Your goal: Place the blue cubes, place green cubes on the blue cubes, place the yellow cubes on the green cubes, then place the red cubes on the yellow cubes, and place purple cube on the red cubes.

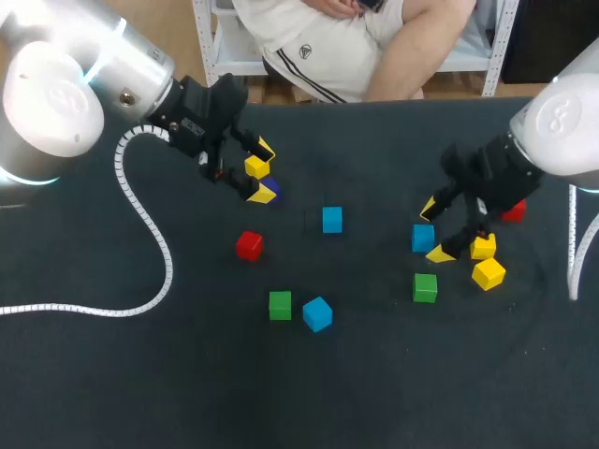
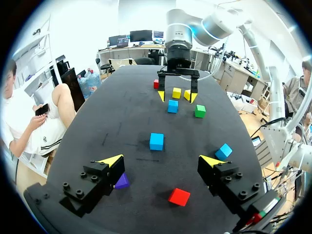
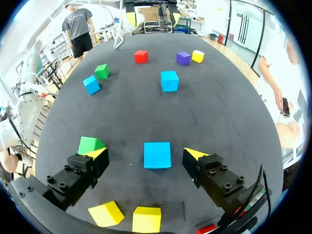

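1. The right pincer (image 3: 145, 155) hangs wide open over the dark counter (image 1: 140, 374). Its fingers stand either side of a blue cube (image 3: 157, 155) without gripping it.
2. A green cube (image 3: 90, 144) sits just beside one finger. Nearer the wrist lie a yellow cube (image 3: 106, 213) and a second yellow cube (image 3: 146, 219). A red cube (image 1: 513, 211) peeks out from under the arm.
3. The left pincer (image 2: 162, 161), also wide open and empty, hovers with a purple cube (image 2: 122, 181) just beside one finger. A third yellow cube (image 1: 256, 166) is next to the purple one, and another red cube (image 2: 179, 196) is close by.
4. At mid-counter a second blue cube (image 1: 331, 220) lies alone. A third blue cube (image 1: 317, 313) rests beside a second green cube (image 1: 279, 305).
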### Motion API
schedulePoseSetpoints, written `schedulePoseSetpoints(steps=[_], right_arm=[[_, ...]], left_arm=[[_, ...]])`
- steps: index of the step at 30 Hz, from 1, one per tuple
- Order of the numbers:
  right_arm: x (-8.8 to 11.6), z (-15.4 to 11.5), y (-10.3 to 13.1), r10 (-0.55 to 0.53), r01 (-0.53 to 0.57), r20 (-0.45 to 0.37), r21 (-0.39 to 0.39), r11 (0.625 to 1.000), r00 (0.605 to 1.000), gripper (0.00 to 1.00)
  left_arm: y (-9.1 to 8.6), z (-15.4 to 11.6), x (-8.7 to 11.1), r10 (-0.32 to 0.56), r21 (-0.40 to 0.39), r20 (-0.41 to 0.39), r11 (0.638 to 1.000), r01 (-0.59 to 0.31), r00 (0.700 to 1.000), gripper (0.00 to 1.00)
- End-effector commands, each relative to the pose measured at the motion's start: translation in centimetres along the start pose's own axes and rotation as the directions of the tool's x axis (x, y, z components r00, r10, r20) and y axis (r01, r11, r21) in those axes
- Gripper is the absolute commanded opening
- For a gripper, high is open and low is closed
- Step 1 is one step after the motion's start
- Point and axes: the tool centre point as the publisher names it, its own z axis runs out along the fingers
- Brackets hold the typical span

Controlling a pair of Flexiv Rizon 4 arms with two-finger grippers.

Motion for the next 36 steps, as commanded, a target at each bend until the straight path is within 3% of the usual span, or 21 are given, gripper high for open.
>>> schedulePoseSetpoints(steps=[1, 15, 36], right_arm=[[-0.1, 0.4, -0.4, 0.007, -0.007, 0.013, -0.008, 1.000, 1.000, 1.00], [-0.8, 0.6, -0.3, 0.021, -0.021, 0.019, -0.004, 1.000, 1.000, 1.00], [1.0, 0.6, -1.7, 0.027, -0.028, 0.038, 0.019, 0.999, 0.999, 1.00]], left_arm=[[0.0, 0.0, 0.0, 0.001, 0.000, 0.001, 1.000, -0.001, 1.000, 1.00], [0.0, 0.0, 0.0, 0.001, 0.000, 0.001, 1.000, -0.001, 1.000, 1.00], [0.0, 0.0, 0.0, 0.001, 0.000, 0.001, 1.000, -0.001, 1.000, 1.00]])
